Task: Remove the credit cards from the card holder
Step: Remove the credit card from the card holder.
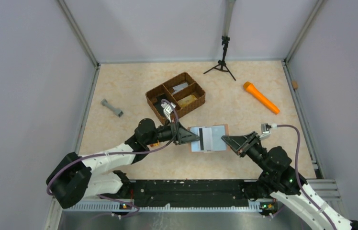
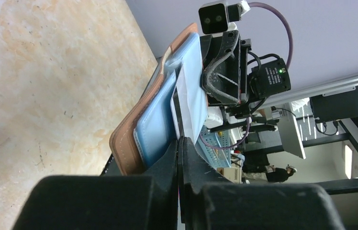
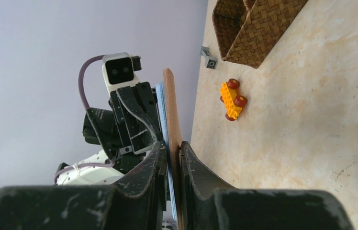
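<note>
card holder (image 1: 215, 138) | open flat, blue-grey inside up | white card (image 2: 188, 98) protruding

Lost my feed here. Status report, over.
Left gripper shut on white striped credit card. Right gripper clamps open tan leather card holder. Nothing in the way.

Covered edges, cropped basket
From above, the left gripper (image 1: 195, 138) covers the left edge of the card holder (image 1: 217, 139) and of what looks like a striped card (image 1: 203, 138). What lies in the woven basket (image 1: 166, 84) is too small to name. The right wrist view cuts that basket off at the top.
</note>
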Robot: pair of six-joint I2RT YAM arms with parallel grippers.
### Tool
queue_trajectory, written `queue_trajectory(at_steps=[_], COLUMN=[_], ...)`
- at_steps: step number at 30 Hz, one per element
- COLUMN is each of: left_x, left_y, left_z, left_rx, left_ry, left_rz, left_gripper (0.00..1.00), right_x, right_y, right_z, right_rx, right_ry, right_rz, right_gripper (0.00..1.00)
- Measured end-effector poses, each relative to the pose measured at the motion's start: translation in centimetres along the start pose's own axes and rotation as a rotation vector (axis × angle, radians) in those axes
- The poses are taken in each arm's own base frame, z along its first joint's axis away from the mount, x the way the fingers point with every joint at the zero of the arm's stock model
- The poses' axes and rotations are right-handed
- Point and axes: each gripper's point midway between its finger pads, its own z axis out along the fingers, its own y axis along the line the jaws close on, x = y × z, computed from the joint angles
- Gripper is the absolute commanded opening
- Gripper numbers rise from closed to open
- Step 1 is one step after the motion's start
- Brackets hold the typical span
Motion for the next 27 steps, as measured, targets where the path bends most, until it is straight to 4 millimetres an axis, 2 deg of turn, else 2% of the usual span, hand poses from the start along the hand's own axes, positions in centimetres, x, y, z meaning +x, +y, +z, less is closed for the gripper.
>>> queue_trajectory(at_steps=[2,9,13,16,18,20,23,27], left_x=[0.3,1.2,1.5,1.5,1.5,1.5,1.2,0.8], left_y=[0.2,1.1,1.3,1.3,1.4,1.4,1.1,0.3], left_z=[0.0,0.4,0.6,0.7,0.8,0.9,1.2,1.4], left_rx=[-0.003,-0.007,0.005,0.009,0.011,0.017,0.037,0.082], left_ry=[0.015,0.065,0.081,0.085,0.087,0.087,0.078,0.062], left_rz=[-0.007,-0.041,-0.057,-0.061,-0.065,-0.076,-0.086,-0.092], left_gripper=[0.02,0.34,0.41,0.40,0.34,0.17,0.02,0.00], right_x=[0.0,0.1,0.2,0.2,0.2,0.2,0.2,0.3], right_y=[-0.1,-0.3,-0.4,-0.4,-0.5,-0.5,-0.3,-0.2], right_z=[0.0,0.1,0.2,0.2,0.2,0.2,0.2,0.2], right_rx=[0.002,0.014,0.015,0.014,0.014,0.014,0.008,0.004], right_ry=[0.002,0.006,0.006,0.007,0.006,0.007,0.009,0.010], right_rz=[0.000,-0.002,0.001,0.002,0.003,0.007,0.012,0.017], right_gripper=[0.00,0.00,0.00,0.00,0.00,0.00,0.00,0.00])
